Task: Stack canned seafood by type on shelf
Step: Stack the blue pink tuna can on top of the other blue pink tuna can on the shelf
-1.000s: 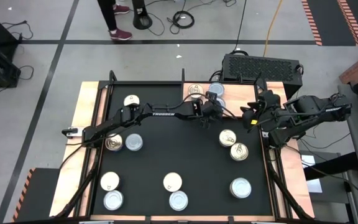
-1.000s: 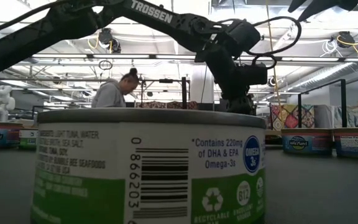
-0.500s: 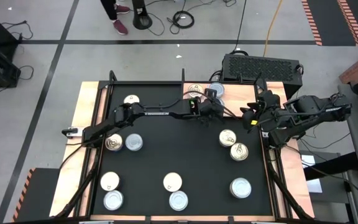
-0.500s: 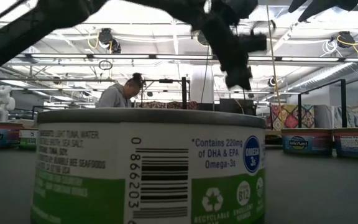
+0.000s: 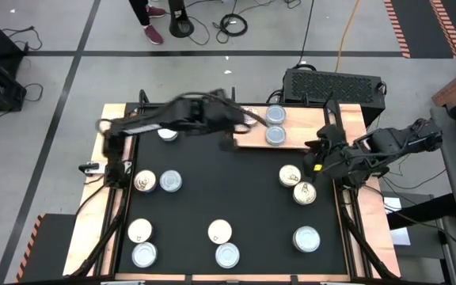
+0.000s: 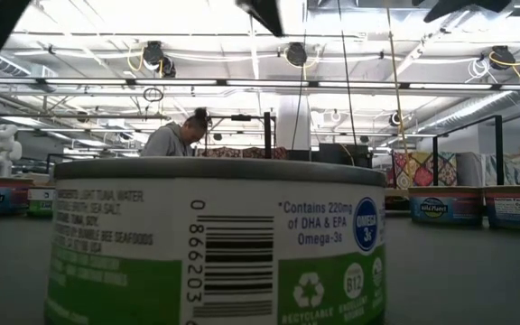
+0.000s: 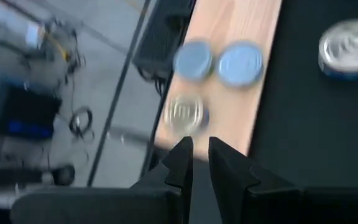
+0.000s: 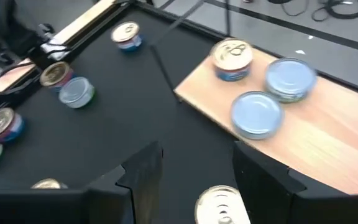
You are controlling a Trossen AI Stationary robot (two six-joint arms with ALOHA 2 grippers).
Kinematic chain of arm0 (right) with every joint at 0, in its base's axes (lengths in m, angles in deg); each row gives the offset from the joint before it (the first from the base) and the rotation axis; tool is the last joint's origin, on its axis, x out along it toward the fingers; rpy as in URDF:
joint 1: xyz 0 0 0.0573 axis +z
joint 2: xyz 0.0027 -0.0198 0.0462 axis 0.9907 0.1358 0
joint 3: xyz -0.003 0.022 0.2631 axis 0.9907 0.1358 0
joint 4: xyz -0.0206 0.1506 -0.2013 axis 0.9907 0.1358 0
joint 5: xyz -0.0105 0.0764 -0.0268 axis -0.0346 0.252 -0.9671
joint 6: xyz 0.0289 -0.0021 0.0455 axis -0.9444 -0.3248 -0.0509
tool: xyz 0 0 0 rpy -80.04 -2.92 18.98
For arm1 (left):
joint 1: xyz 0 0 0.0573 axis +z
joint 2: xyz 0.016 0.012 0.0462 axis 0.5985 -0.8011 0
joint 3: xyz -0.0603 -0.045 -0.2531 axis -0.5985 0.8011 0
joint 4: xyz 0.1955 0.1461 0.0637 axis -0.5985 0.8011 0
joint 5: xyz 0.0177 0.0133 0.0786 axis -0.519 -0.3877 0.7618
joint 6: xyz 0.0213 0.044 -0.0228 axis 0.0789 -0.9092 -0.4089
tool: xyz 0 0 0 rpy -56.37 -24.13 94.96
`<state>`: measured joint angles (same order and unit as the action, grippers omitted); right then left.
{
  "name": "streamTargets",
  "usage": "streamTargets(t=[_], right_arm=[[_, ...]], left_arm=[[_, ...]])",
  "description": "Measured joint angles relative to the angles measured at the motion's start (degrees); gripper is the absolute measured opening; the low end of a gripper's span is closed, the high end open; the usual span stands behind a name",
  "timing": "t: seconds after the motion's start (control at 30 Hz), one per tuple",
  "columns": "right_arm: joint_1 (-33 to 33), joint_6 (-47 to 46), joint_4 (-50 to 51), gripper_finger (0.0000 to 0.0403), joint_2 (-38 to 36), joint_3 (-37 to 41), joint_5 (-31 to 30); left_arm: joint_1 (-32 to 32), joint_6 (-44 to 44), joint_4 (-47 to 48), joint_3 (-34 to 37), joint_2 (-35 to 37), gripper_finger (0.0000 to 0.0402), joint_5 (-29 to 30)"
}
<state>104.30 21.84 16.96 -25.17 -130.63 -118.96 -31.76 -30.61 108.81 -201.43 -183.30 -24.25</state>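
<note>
1. High view: the board [image 5: 291, 135] lies at the table's far edge, right of centre, in front of a black box [image 5: 335, 85]; two pale-blue tins [image 5: 275, 115] [image 5: 275, 136] sit on it close together, one behind the other; a third tin there is hidden by the left arm's blur.
2. High view: the left arm is a blur across the far-left part of the table, its gripper [image 5: 232, 120] near the board's left end; the left wrist view shows its fingers [image 7: 182, 163] nearly together with a thin gap and nothing between them.
3. Left wrist view: a gold-topped tin [image 7: 185, 113] stands on the board beside the two pale-blue ones; a silver tin [image 7: 348, 48] sits on the black mat off the board.
4. High view: the right gripper [image 5: 321, 156] hangs at the table's right side, near two gold tins [image 5: 290, 176] [image 5: 305, 192] that touch each other; the right wrist view shows its fingers [image 8: 143, 171] spread and empty, above a gold tin.
5. High view: more tins lie loose on the mat; a gold [image 5: 144, 182] and a silver [image 5: 170, 181] pair at left; white-over-silver pairs [image 5: 140, 230] [image 5: 220, 232] along the near edge; one silver tin [image 5: 306, 238] near right.
6. Low view: one tin [image 6: 217, 239] with a green label fills the foreground; a person [image 6: 174, 137] shows in the room behind.
</note>
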Motion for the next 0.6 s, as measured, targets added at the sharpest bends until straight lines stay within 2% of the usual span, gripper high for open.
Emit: streamTargets(t=[0.13, 0.23, 0.43, 0.6], right_arm=[[1.7, 4.6, -6.3, 0.0187, 4.5, 0.0, 0.0], [2.6, 9.1, -12.4, 0.0187, 8.5, 0.0, 0.2], [3.1, 14.4, -23.3, 0.0187, 15.1, 0.0, 4.2], [0.9, 15.8, -32.9, 0.0187, 18.6, 0.0, 4.9]], left_arm=[[-0.3, 8.1, 13.9, 0.8, 5.9, 0.0056, 0.4], [-0.2, 12.8, 20.0, 4.6, 11.1, 0.0056, 0.6], [1.5, 13.1, 17.0, 20.1, 25.5, 0.0056, 0.6], [7.2, 12.5, 7.6, 38.2, 38.2, 0.0057, -1.3]])
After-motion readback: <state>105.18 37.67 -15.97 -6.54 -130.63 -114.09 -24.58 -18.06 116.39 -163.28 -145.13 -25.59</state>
